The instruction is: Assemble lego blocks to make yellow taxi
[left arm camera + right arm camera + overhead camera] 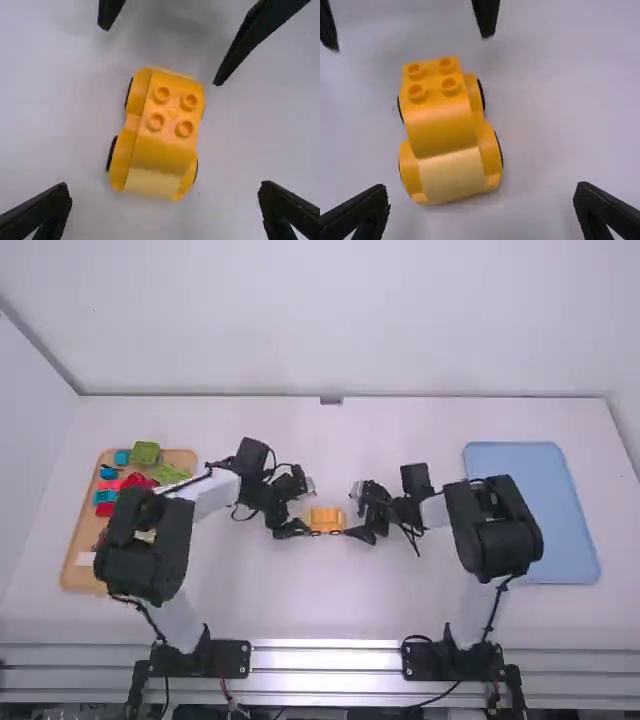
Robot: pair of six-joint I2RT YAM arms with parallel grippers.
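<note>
L claw (304, 508) & R claw (352, 512), fingers apart, flank yellow studded plastic car (326, 519). Tan rect. tray (78, 570) w/ multicol. blocks (145, 452) L of car, blue tray (530, 510) R.

there is one yellow car (162, 145) and two trays (535, 515)

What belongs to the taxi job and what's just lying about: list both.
Taxi job:
- yellow car on wheels
- left gripper
- right gripper

Probably just lying about:
- green block, blue blocks and red blocks on the tan tray
- blue tray
</note>
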